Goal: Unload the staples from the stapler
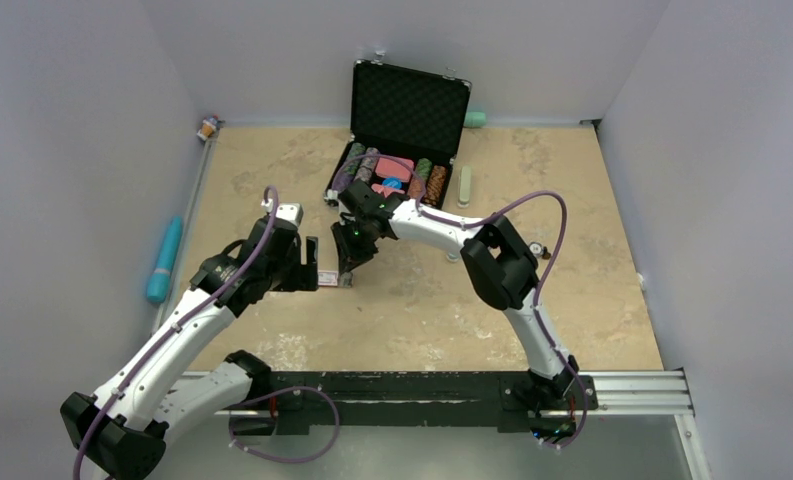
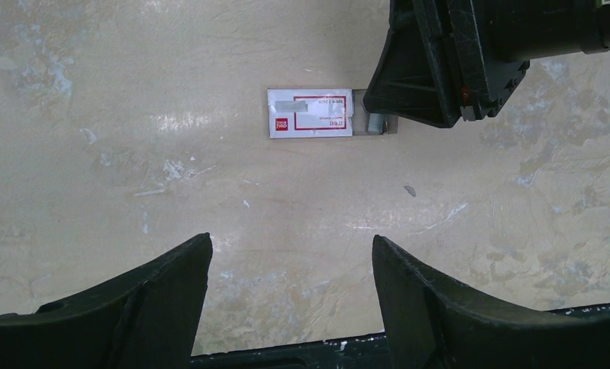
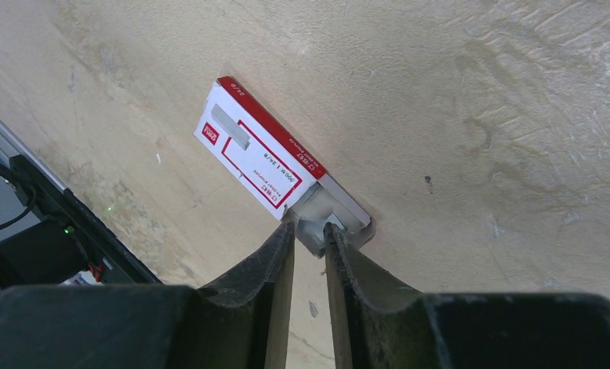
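Note:
A small white and red staple box (image 3: 259,157) lies flat on the tan table, with its inner tray slid out at one end. A short silvery strip of staples (image 3: 311,231) sits at that open end. My right gripper (image 3: 309,228) is nearly shut, its fingertips parting over the strip right at the box's mouth. In the top view the right gripper (image 1: 350,268) points down at the box (image 1: 326,278). My left gripper (image 2: 292,246) is open and empty, hovering just left of the box (image 2: 310,113). I cannot make out a stapler for certain.
An open black case (image 1: 409,110) with chips and coloured pieces stands at the back centre. A pale green oblong thing (image 1: 464,186) lies to its right. A blue tube (image 1: 164,260) lies at the left edge. A black rail (image 1: 402,390) runs along the front.

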`<act>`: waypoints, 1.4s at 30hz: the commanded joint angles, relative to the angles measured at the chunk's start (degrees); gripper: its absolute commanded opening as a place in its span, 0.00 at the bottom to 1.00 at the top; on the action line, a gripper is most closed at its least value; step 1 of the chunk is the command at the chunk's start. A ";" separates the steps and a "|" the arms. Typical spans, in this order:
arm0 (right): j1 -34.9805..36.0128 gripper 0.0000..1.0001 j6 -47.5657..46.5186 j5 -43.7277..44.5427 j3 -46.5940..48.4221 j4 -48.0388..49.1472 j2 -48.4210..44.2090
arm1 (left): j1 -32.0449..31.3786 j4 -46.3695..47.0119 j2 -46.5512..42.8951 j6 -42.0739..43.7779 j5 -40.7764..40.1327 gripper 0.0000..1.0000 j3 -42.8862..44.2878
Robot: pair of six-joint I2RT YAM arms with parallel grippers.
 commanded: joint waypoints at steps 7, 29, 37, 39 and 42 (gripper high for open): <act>0.88 0.36 -0.70 0.79 1.81 0.32 0.35 | 0.40 1.86 -0.88 1.06 -0.05 0.80 0.00; -0.40 0.37 0.87 5.89 -6.81 -0.28 -12.93 | 0.40 1.93 -0.20 1.31 0.36 0.79 0.07; -0.69 0.32 -1.43 9.96 -11.46 -0.45 -15.86 | 0.40 1.89 0.62 1.33 0.66 0.72 0.19; -0.71 0.31 -1.66 10.79 -12.91 -0.11 -16.47 | 0.41 1.78 1.05 1.24 0.49 0.71 0.49; -0.76 0.31 -1.29 11.49 -14.57 0.38 -17.45 | 0.40 1.51 2.61 0.98 0.31 0.71 1.55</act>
